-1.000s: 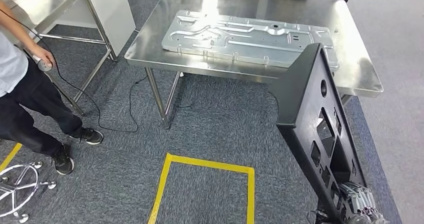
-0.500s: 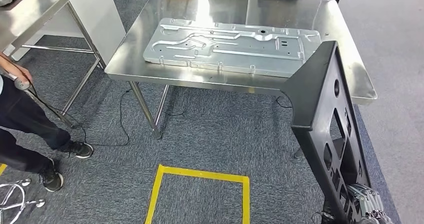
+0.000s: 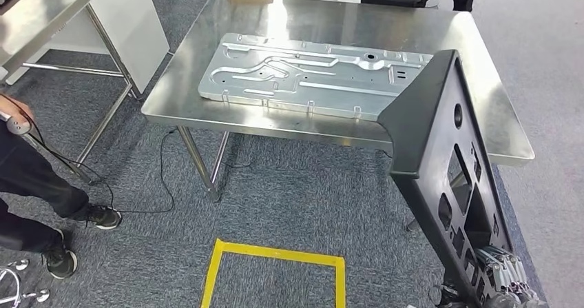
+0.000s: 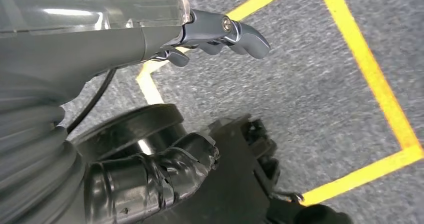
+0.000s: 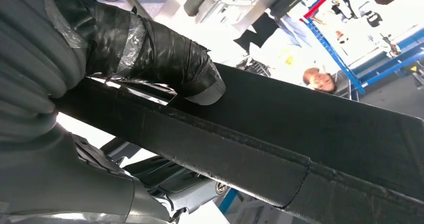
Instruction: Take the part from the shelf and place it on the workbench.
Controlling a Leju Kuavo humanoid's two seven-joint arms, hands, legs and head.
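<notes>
One load is in our care: the black part (image 3: 441, 177), a long panel with cut-outs, held by its lower end in our right hand (image 3: 503, 284) at about five o'clock in the head view. In the right wrist view the taped thumb (image 5: 165, 58) presses on one face of the part while the rest of the hand wraps under its edge, so the fingers are closed around it. From that grip it slants up toward twelve o'clock, and its broad top corner shows in front of the near edge of the workbench (image 3: 482, 80).

Our left hand (image 4: 220, 31) hangs over the grey carpet and the yellow tape square (image 3: 275, 267), fingers gently curled with nothing in them; we cannot tell whether they are fully closed.

We judge the main risks to be these. We grip the part only at one end, so its weight sits far from the hand; any jolt could twist it in our fingers and let it slip. That leading corner could strike the bench edge if we advance without lifting. The silver stamped plate (image 3: 310, 77) already covers much of the surface toward twelve o'clock, so setting down carelessly could land the part on it or scrape it. A person (image 3: 31, 184) stands at nine o'clock holding a cabled device, well apart.
</notes>
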